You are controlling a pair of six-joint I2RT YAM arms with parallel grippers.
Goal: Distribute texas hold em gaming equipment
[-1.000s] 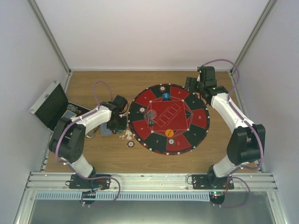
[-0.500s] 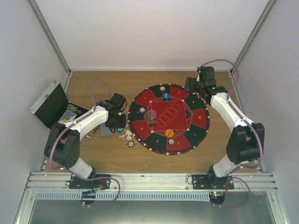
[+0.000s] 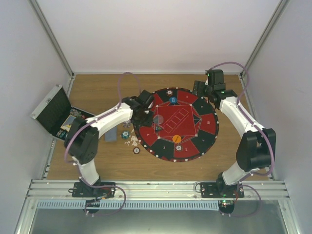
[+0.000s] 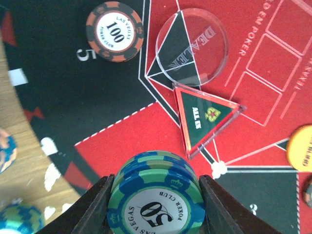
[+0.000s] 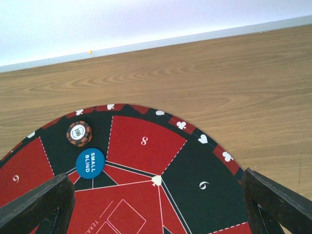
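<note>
My left gripper (image 3: 146, 115) is over the left part of the round mat (image 3: 210, 127). In the left wrist view it (image 4: 156, 207) is shut on a short stack of teal 50 chips (image 4: 157, 192), held above a red field. Ahead of it lie a dark red 100 chip (image 4: 114, 30), a clear dealer disc (image 4: 191, 48), an all-in triangle (image 4: 207, 117) and an orange disc (image 4: 303, 147). My right gripper (image 3: 200, 88) is open and empty over the mat's far edge (image 5: 156, 209). It faces a blue small-blind disc (image 5: 90, 163) and a 100 chip (image 5: 79, 133).
Loose chips (image 3: 131, 142) and a grey-blue card deck (image 3: 111, 135) lie on the wood left of the mat. The open black case (image 3: 52, 110) stands at the far left. Another chip (image 3: 179, 148) sits on the mat's near side. White walls enclose the table.
My left arm has swung from the loose chips beside the deck to the right, over the mat's left part, with the teal chips in its jaws. The right arm has not moved.
</note>
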